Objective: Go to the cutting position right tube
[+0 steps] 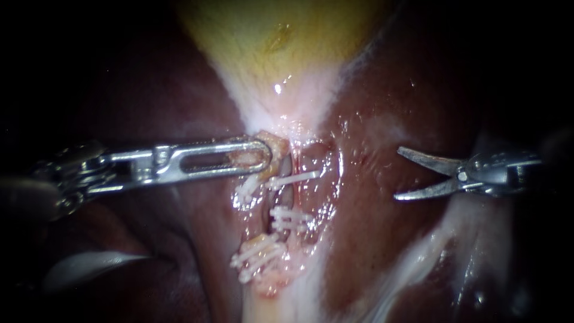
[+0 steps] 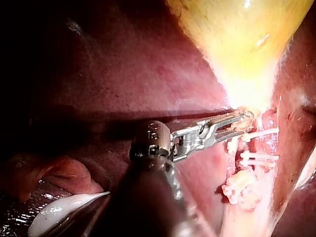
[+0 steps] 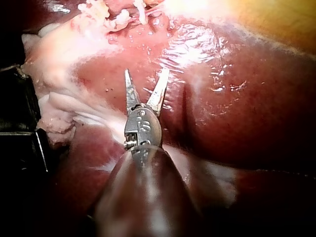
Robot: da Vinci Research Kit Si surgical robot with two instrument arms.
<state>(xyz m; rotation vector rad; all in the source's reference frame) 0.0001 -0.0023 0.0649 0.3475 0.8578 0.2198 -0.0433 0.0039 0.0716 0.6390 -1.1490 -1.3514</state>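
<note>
The right tube [image 1: 301, 197] runs wet and reddish down the middle, below the yellow gallbladder [image 1: 269, 36], crossed by ribbed white clips [image 1: 290, 218]. My right instrument [image 1: 398, 173] hangs over smooth dark liver [image 1: 371, 239], well apart from the tube, its thin pointed blades spread. My left instrument [image 1: 263, 157] has slotted metal jaws clamped on a pale tissue lump [image 1: 276, 145] beside the tube's upper end.

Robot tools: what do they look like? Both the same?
No. The left instrument ends in a long silver tool with a rounded tip and a slot-shaped window. The right instrument ends in a silver tool like tiny scissors, two thin pointed blades on a round pin. Both shafts are dark.
</note>
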